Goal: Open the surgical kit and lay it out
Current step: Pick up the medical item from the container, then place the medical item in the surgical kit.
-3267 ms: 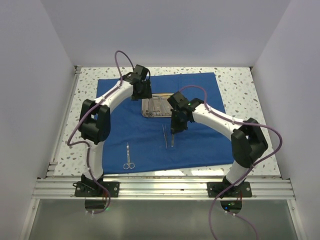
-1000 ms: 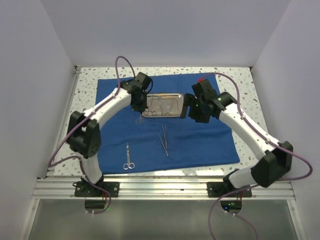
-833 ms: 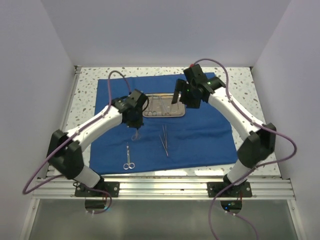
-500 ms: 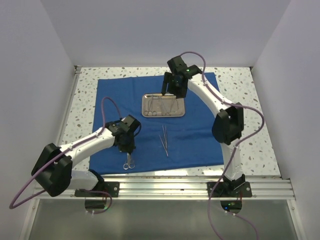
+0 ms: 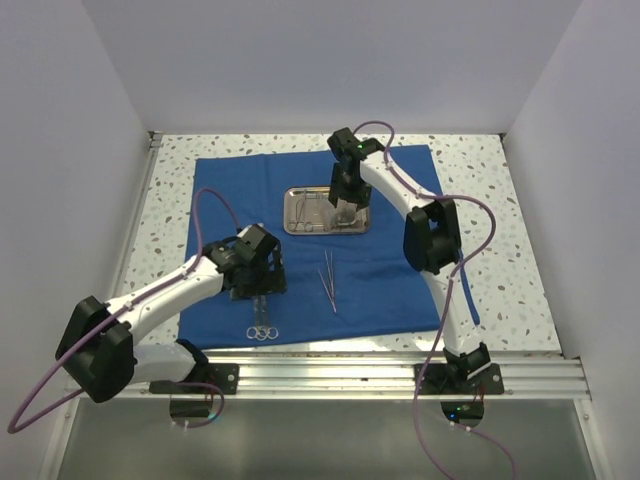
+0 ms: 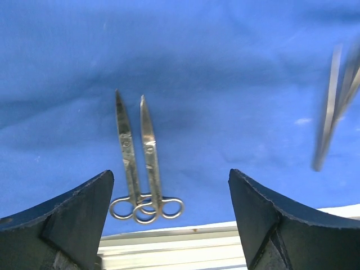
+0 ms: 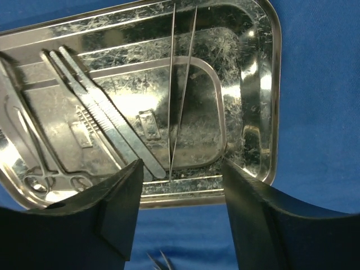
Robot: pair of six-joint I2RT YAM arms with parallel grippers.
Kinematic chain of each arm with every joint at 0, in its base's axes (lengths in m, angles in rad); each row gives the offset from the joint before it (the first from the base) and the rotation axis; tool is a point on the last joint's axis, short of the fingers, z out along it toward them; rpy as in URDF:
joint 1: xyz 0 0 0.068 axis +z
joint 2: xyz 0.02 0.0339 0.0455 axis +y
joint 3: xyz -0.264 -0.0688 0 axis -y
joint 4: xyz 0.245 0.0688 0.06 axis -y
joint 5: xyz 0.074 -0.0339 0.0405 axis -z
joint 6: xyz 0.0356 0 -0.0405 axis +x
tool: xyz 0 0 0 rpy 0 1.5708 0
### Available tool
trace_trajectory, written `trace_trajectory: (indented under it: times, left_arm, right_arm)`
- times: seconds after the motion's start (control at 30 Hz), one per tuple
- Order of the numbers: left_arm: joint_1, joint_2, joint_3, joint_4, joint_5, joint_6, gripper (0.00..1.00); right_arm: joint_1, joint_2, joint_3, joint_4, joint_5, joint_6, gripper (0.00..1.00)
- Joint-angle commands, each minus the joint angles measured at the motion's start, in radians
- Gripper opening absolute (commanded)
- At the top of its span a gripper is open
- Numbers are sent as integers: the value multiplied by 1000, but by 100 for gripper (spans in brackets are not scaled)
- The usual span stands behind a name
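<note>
From above, the right gripper (image 5: 343, 205) covers the right part of the tray (image 5: 293, 212), and the tools in it are too small to tell apart. In the left wrist view, the tweezers (image 6: 333, 107) are blurred and run off the right edge. Where the scissors (image 6: 138, 157) overlap at the rings, I can't tell which pair lies on top. In the right wrist view, the tray's left end and the forceps (image 7: 35, 153) are cut by the edge. The fingers (image 7: 109, 216) cover the near rim. Two thin tips (image 7: 157, 262) at the bottom edge can't be identified.
</note>
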Motion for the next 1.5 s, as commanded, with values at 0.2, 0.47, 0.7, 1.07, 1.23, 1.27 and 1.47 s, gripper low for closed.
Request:
trace_trajectory:
  times: [0.2,0.47,0.7,1.07,1.23,1.27,1.47]
  left_arm:
    - [-5,-41,107,-103,-26,2,85]
    - [-4,-66,131,-144,-34,11,85]
    - [-4,12,205,-106,-52,63,86]
    - [110,332,433,57,14,217,78]
    - [185,510,668,68,8,316,75]
    - [188,579,743,66,5,341,74]
    - [188,797,940,52,27,378,69]
  right_arm:
    - [-13,80,6,60,35,31,38]
    - [-15,134,2,56,23,62,0]
    - [-13,-36,-132,77,-16,43,0]
    - [99,-582,-673,211,-148,98,0]
    - [162,-691,-882,278,-194,146,0]
    - [172,-699,-923,289,-203,158,0]
    - [198,-700,-1003,335,-237,174,0]
